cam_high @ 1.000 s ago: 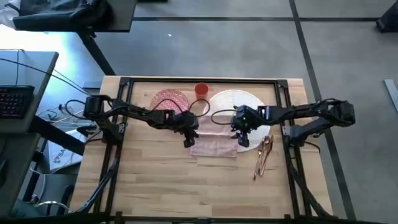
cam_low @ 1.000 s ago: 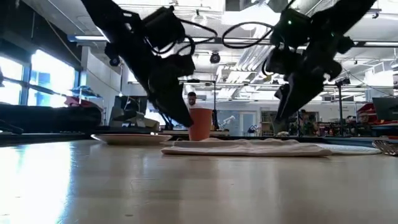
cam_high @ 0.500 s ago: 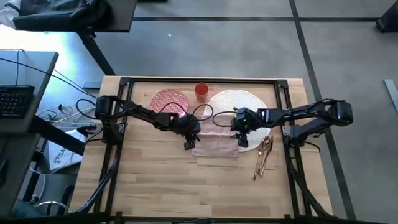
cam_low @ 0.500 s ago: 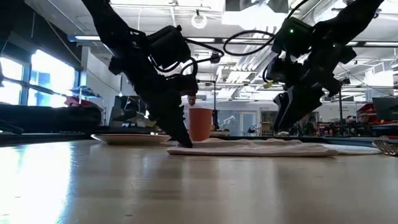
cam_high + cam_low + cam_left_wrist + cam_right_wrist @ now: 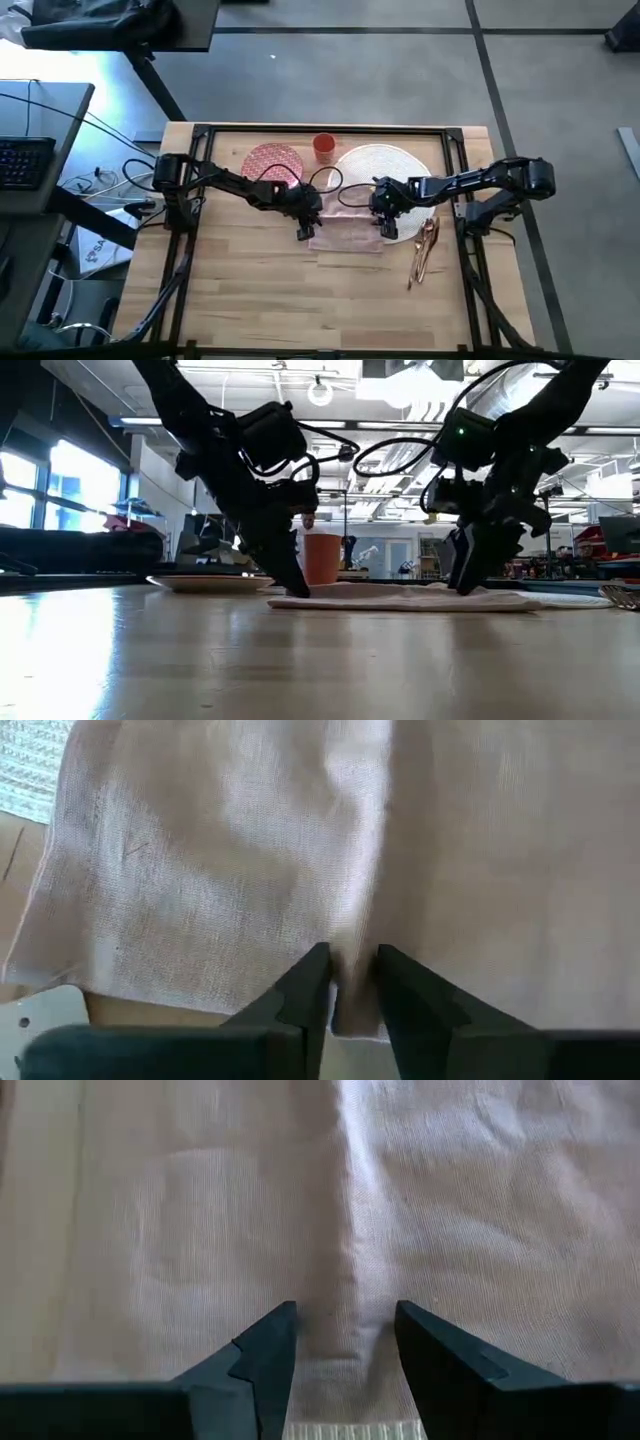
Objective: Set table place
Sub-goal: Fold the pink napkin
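The beige napkin [image 5: 347,230] lies flat on the table [image 5: 250,290], its right edge over the rim of the white woven placemat [image 5: 385,168]. My left gripper [image 5: 303,232] is down at the napkin's left edge, shut on it. At the napkin's right edge is my right gripper [image 5: 385,229], open, with a raised ridge of cloth [image 5: 345,1320] between its fingers. The red-patterned plate [image 5: 272,160] and orange cup [image 5: 324,146] stand at the far side. The copper cutlery [image 5: 425,248] lies to the right of the napkin. My left gripper pinches the napkin's left edge [image 5: 352,1005] between its two fingers, at about the middle of that edge. It comes slanting down from the table's left. The napkin lies flat on the table. My right gripper's fingertips [image 5: 270,1342] rest on the napkin close to its right edge, one on each side of a low cloth ridge. They point down, slanting from the table's right. The cloth lies on the placemat's rim [image 5: 340,1430].
The black frame [image 5: 320,130] runs along the table's edges. Bare wood [image 5: 300,300] lies on the near side of the napkin. A grey desk with a keyboard [image 5: 25,160] stands beyond the table's left edge.
My left gripper has come down toward the table's right onto the napkin's left edge. My right gripper has gone down and slightly left onto the napkin's right edge. The napkin still lies flat where it was.
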